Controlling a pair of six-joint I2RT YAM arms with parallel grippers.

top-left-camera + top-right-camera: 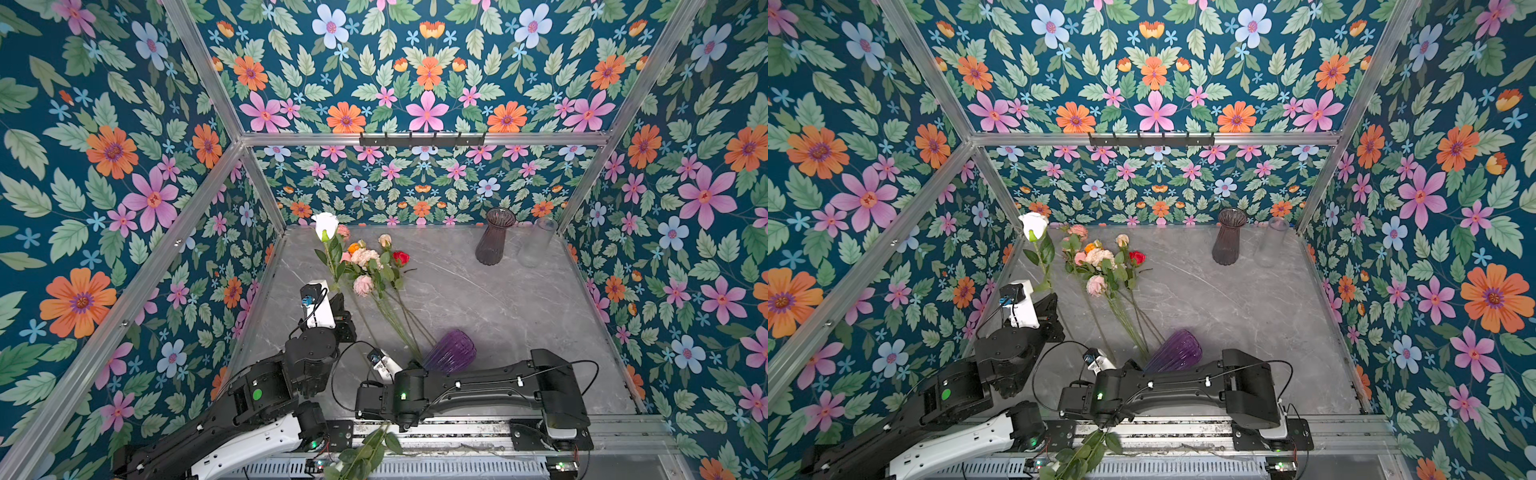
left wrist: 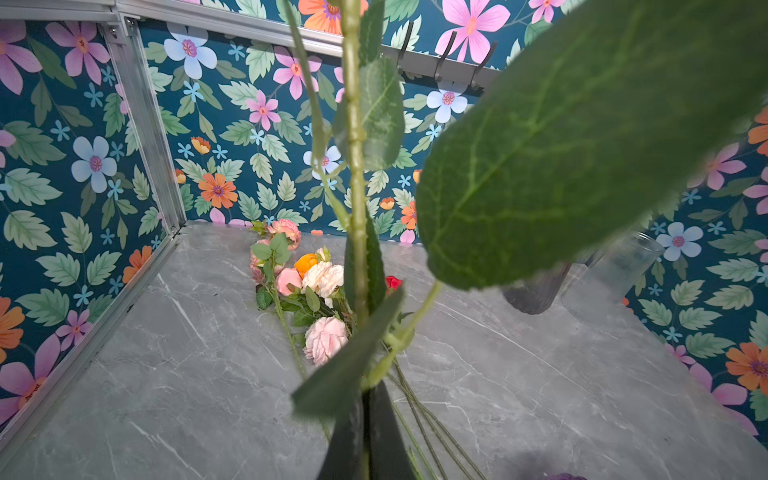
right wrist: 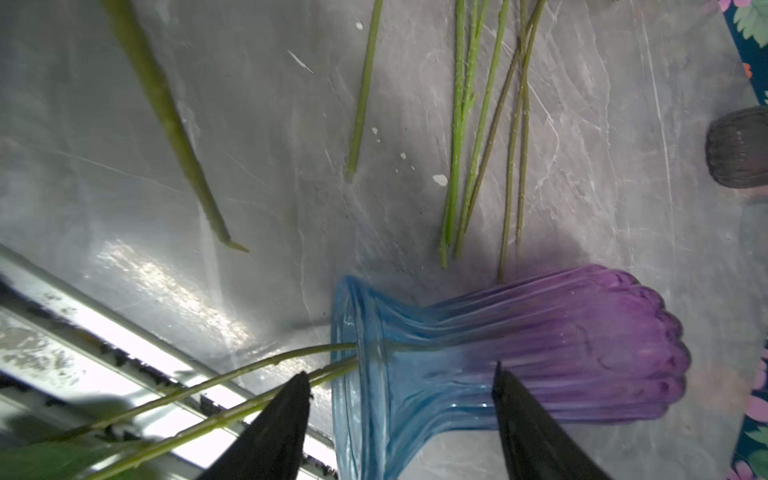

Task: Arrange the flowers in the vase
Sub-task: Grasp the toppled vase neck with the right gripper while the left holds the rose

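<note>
Left gripper (image 2: 366, 399) is clamped together on the stem of a white rose (image 1: 326, 224), which it holds upright at the table's (image 1: 498, 311) ten o'clock. Other flowers (image 1: 365, 259) lie loose at eleven o'clock. At six o'clock the vase (image 3: 540, 353) lies on its side with two stems (image 3: 270, 360) in its mouth. Right gripper (image 3: 401, 370) has its jaws apart, straddling the vase's neck; contact is unclear. A dark vase (image 1: 494, 237) and a clear jar (image 1: 538, 241) stand at one o'clock.
</note>
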